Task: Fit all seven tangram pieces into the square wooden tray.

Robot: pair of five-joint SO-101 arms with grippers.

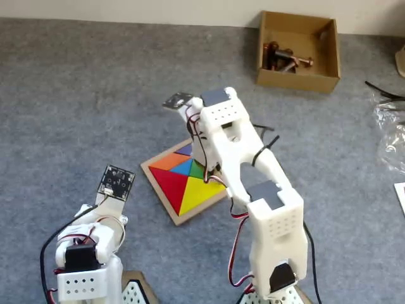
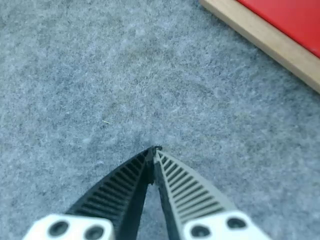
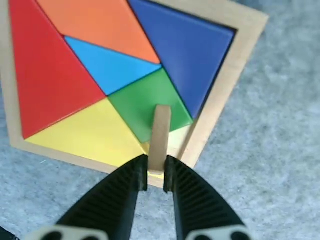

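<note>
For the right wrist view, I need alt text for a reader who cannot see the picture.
The right hand grips a thin tan piece on edge over the green piece in the square wooden tray. Five more coloured pieces lie flat and fill most of the tray.

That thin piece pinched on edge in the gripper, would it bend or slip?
Probably stiff: the flat piece stands straight on edge in the right gripper. Likely light, being thin. It might pivot, pinched only at one end.
</note>
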